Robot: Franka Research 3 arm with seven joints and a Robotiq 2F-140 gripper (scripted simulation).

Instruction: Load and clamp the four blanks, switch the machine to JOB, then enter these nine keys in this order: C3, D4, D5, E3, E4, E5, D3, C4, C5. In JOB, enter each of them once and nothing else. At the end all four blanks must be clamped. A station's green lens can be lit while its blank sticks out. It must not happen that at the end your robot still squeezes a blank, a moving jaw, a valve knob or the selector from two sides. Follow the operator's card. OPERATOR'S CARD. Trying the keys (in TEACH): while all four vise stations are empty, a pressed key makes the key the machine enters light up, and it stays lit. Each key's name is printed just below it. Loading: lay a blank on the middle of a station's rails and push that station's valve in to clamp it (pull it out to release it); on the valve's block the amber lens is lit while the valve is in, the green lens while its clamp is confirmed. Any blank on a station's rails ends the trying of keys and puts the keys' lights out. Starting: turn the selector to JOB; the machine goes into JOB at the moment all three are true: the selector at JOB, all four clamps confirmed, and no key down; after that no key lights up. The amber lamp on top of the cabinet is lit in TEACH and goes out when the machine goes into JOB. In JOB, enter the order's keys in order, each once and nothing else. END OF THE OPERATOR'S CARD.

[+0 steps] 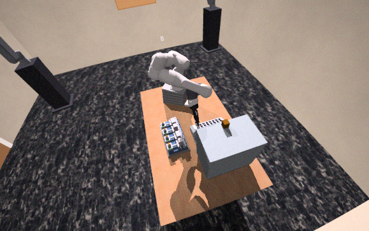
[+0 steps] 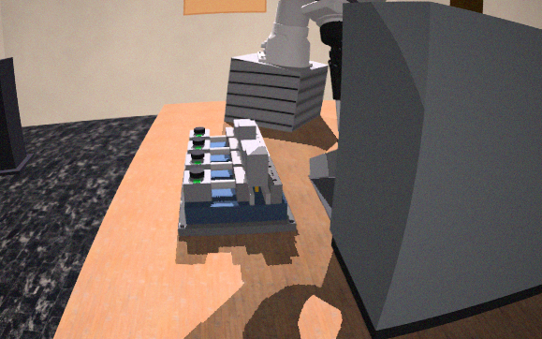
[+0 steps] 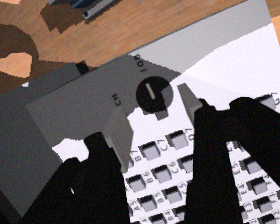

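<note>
The selector (image 3: 154,94) is a black round knob; its pale mark points toward the JOB label. My gripper (image 1: 198,124) (image 3: 154,109) is part open, its fingertips on either side of the knob with gaps, nothing held. The key panel (image 1: 195,128) (image 3: 221,65) shows several keys without light; some are hidden by the fingers. The vise bank (image 1: 180,152) (image 2: 234,228) has four stations in a row. Green shows below each black valve top in the exterior view. The blanks are too small or hidden to judge their seating. The amber lamp (image 1: 225,124) looks dull orange; lit or not is unclear.
The big grey cabinet (image 1: 234,140) (image 2: 485,164) stands in front of the key panel and hides most of the gripper in the exterior view. The vise bank stands beside it on the wooden table (image 1: 158,191) (image 2: 124,262). The arm's ribbed base (image 1: 173,96) (image 2: 265,94) is at the back.
</note>
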